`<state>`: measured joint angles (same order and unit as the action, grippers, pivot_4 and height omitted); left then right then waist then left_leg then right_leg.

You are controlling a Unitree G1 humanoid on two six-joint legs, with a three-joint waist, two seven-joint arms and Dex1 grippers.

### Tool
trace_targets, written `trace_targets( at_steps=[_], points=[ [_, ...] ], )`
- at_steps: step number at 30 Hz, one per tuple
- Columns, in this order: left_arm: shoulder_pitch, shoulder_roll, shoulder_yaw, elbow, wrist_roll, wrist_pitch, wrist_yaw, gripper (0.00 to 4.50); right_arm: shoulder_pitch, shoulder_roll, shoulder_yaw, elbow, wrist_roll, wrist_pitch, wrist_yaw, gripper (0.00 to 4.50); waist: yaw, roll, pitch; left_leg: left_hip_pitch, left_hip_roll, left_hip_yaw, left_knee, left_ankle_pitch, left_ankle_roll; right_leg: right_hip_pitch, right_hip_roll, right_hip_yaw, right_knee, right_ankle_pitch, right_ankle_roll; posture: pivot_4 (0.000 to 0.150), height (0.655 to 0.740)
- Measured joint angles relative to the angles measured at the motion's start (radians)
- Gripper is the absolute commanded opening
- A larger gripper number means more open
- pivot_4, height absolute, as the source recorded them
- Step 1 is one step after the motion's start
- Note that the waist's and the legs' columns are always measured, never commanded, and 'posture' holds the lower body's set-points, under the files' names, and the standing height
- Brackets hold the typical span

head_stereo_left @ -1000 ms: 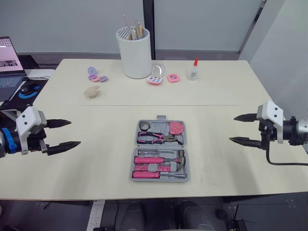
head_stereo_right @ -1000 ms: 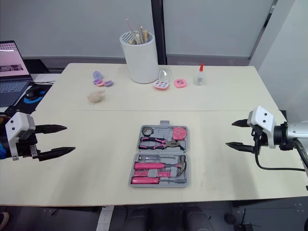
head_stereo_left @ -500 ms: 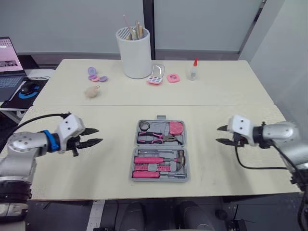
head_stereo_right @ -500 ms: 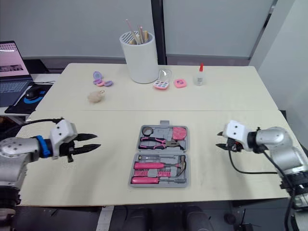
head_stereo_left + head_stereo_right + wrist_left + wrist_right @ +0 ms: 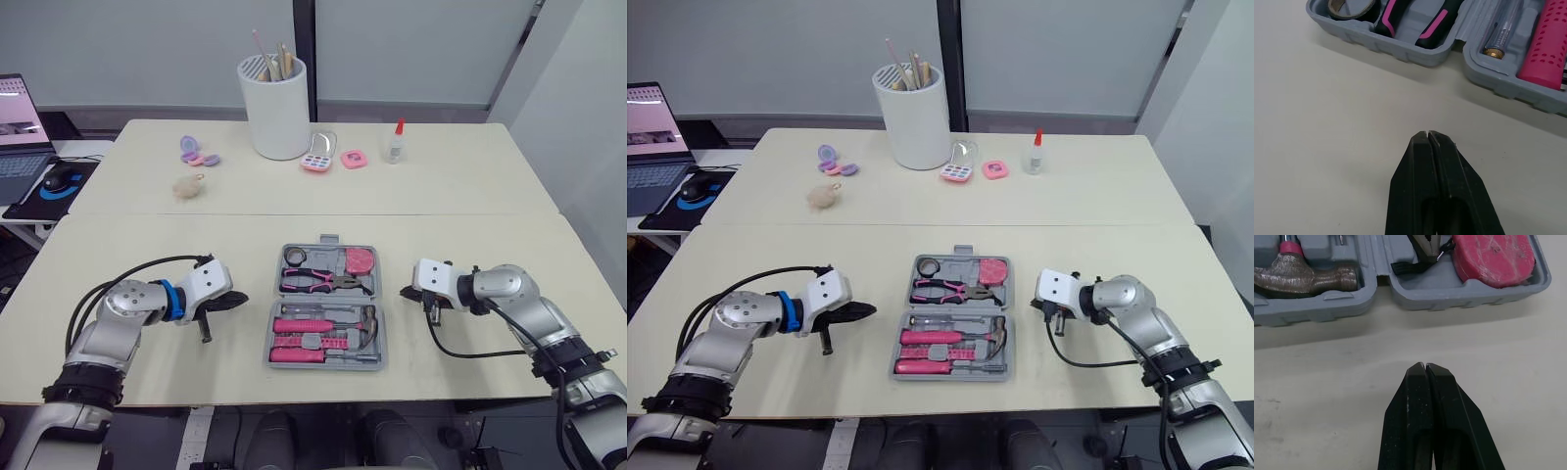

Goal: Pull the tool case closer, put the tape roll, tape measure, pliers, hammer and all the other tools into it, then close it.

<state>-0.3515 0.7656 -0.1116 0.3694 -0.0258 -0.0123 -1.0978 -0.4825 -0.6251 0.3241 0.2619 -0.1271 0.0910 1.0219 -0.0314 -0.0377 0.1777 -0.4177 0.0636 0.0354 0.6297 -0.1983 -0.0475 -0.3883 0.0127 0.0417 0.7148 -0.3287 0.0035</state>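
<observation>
Left hand (image 5: 1428, 134) clenched, empty, held low over the tabletop (image 5: 470, 245), tips toward the tool case (image 5: 1459, 296). Right hand (image 5: 1424, 366) likewise clenched, aimed at the opposite side. The tool case lies open between them, hammer (image 5: 1303, 278) and pliers (image 5: 313, 282) inside.

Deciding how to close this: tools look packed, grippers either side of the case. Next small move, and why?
Probably ease both inward to the side walls of the tool case, ready to fold one half over. The left gripper and right gripper are shut, flanking it without touching; hammer, pliers, tape measure and tape roll already lie inside.
</observation>
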Motion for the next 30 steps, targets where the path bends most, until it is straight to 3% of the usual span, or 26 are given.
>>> trace_targets(
  at_steps=[13,30],
  points=[
    [-0.097,-0.152,-0.08,0.105,0.067,0.004,0.04,0.0,-0.04,0.11,0.073,0.07,-0.048,-0.005,-0.003,0.03,0.0,0.0,0.0,0.0,-0.001,0.0,0.0,0.0,0.0,0.001,0.0,0.0,0.0,0.0,0.0,0.15,0.74],
    [-0.012,-0.153,-0.083,-0.067,0.066,0.116,-0.006,0.0,0.027,0.08,0.078,-0.077,-0.054,0.098,0.023,0.03,0.001,0.0,-0.001,0.0,0.0,-0.001,0.0,0.0,0.0,0.001,0.0,0.0,0.0,0.0,0.0,0.15,0.74]
  ],
)
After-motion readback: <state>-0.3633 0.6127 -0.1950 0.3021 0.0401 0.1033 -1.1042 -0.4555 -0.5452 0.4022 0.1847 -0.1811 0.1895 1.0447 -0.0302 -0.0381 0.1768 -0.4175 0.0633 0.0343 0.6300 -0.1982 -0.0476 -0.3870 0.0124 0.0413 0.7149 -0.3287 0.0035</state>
